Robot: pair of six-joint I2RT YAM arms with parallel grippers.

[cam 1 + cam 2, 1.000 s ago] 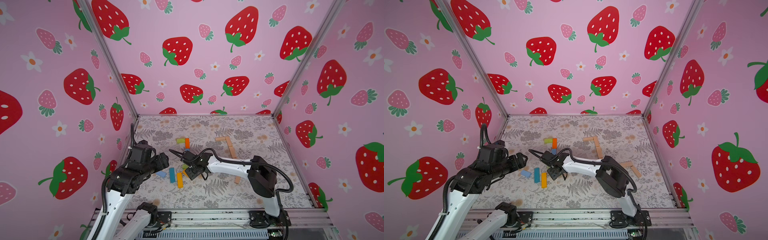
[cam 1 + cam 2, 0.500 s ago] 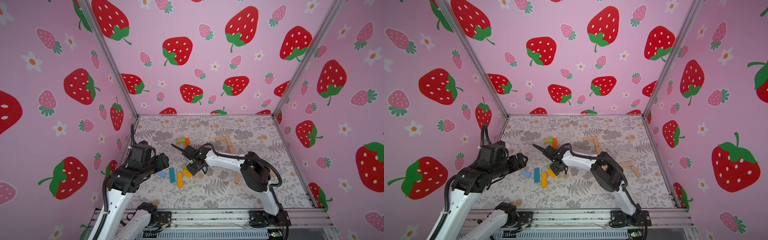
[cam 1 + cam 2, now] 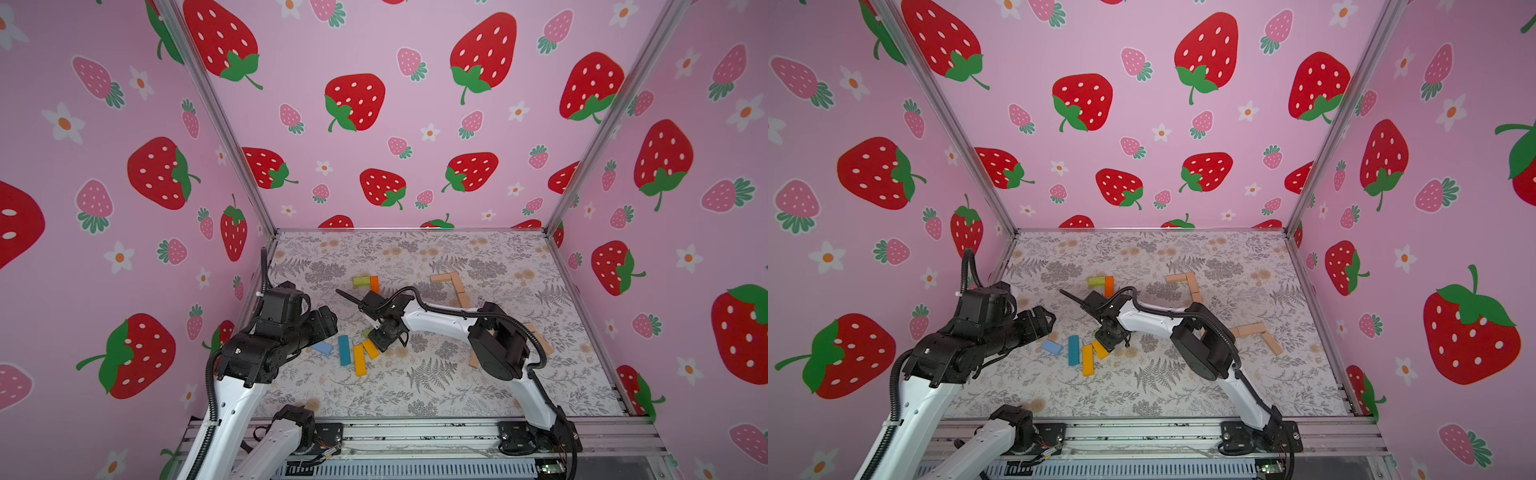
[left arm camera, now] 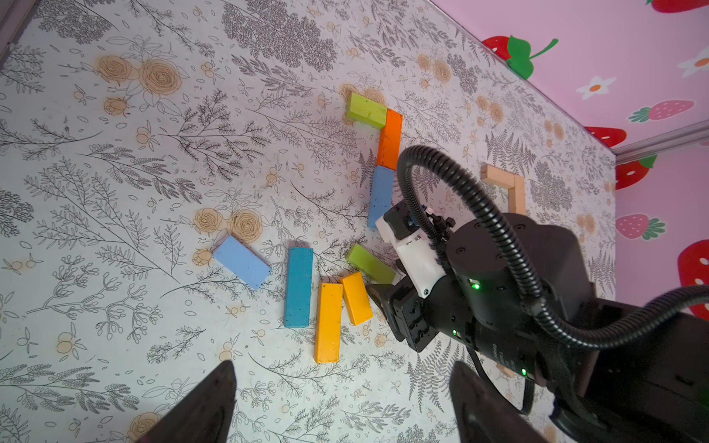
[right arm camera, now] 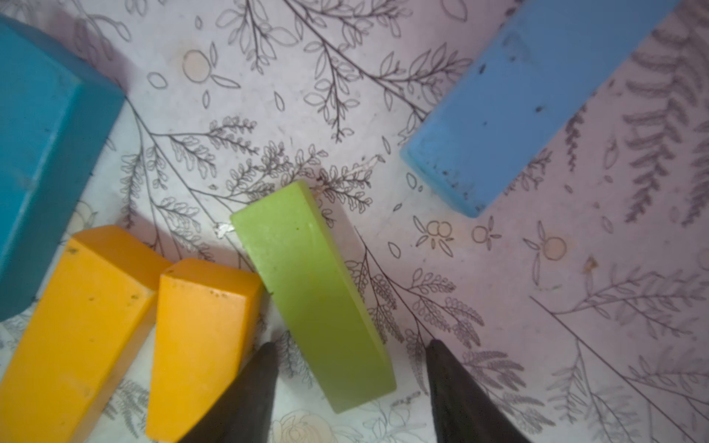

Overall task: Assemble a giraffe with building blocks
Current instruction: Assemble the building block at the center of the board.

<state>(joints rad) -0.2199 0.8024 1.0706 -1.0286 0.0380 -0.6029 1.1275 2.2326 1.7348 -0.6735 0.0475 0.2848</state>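
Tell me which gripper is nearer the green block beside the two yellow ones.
Right. The right gripper straddles the green block, open and not touching it; the left gripper hangs open, farther off, past the teal block.

Far back: lime block [image 4: 366, 111] lying flat, butted against the end of an orange block [image 4: 390, 139], with a light blue block [image 4: 380, 195] carrying the line on, end to end. Nearer in, a loose cluster, all flat. Olive-green block [image 5: 307, 291] slanted, its side just beside the end of a short yellow block [image 5: 199, 345]. Hard against that, a long yellow block [image 4: 328, 322], the pair splayed in a narrow V. Next along, teal block [image 4: 299, 287], roughly parallel to the long yellow. Off alone, pale blue block [image 4: 241, 261], angled. Well apart, tan blocks [image 3: 442, 278] forming an L. Further right, a second tan group [image 3: 1250, 330], bent at an angle.
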